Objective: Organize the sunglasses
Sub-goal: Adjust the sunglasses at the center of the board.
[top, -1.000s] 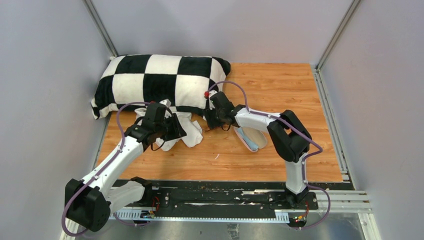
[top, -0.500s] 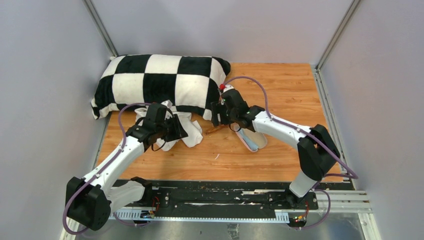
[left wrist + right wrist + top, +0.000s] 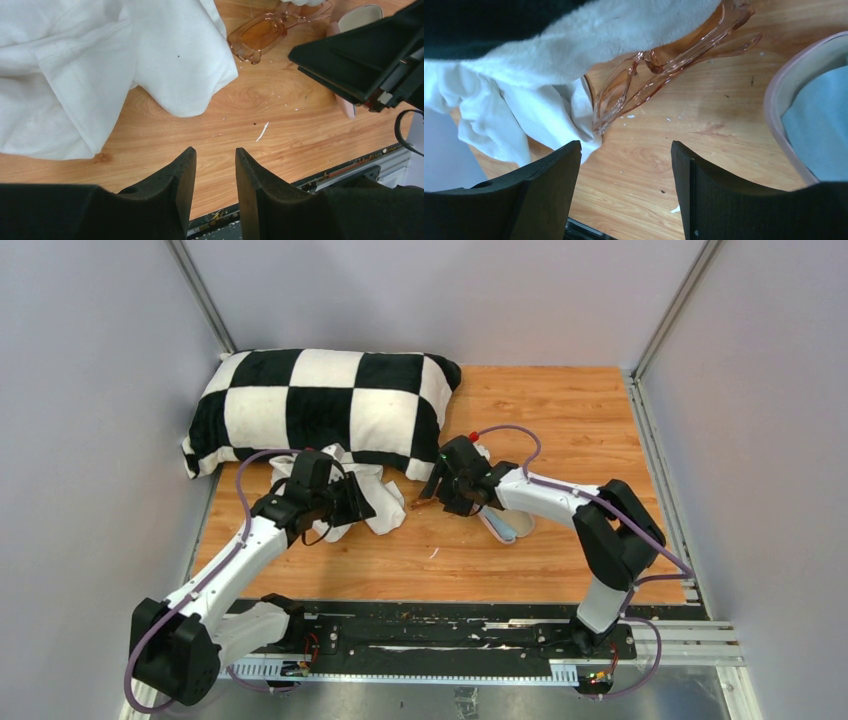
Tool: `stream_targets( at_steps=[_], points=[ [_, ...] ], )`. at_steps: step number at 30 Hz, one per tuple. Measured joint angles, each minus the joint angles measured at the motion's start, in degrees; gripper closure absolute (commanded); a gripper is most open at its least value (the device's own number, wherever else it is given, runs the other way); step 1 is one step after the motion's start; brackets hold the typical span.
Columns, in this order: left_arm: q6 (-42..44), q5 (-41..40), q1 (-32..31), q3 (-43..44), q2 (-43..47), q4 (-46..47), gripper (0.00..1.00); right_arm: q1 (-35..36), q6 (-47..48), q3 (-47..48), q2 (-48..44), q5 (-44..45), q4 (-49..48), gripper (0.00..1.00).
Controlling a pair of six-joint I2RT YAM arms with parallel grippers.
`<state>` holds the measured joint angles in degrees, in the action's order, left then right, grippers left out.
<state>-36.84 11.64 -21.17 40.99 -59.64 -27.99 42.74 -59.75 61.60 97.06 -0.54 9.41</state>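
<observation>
White cloth (image 3: 100,65) lies crumpled on the wooden table (image 3: 260,130), ahead of and to the left of the left gripper (image 3: 215,152). That gripper's fingers stand a narrow gap apart with only bare wood between them. Farther ahead and to the right of those fingers, just past the cloth's rounded corner, rest the sunglasses (image 3: 260,32), a translucent amber pair lying on the wood. Seen from the right wrist, the sunglasses (image 3: 659,70) sit ahead of the right gripper (image 3: 624,150), whose fingers are spread wide and grip nothing. Their far end slips under the fuzzy edge of the checkered pillow (image 3: 320,405), and their near end seems to touch the white cloth, though the overlap is hard to judge. To the right of the right-hand finger lies the open pink case (image 3: 776,100), with a light-blue cloth (image 3: 819,125) inside it.
</observation>
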Motion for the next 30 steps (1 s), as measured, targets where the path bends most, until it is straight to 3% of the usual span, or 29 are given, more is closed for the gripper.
stream_targets(
  at_steps=[7,19,27,30],
  points=[
    [0.02,0.00,0.00,-0.61,1.70,-0.22,0.60,0.00,-9.55,5.51,6.47,0.72,4.15,0.29],
    [0.07,-0.02,0.00,-1.53,3.41,-0.76,0.60,0.00,-13.90,11.89,12.66,6.29,10.10,0.36],
    [0.26,0.02,0.00,-1.70,5.22,-0.72,0.60,0.00,-14.19,15.96,15.26,9.51,13.33,0.43],
    [0.26,0.24,0.00,-2.38,5.40,-0.44,0.60,0.00,-14.16,18.67,17.00,10.03,15.13,0.52]
  ],
)
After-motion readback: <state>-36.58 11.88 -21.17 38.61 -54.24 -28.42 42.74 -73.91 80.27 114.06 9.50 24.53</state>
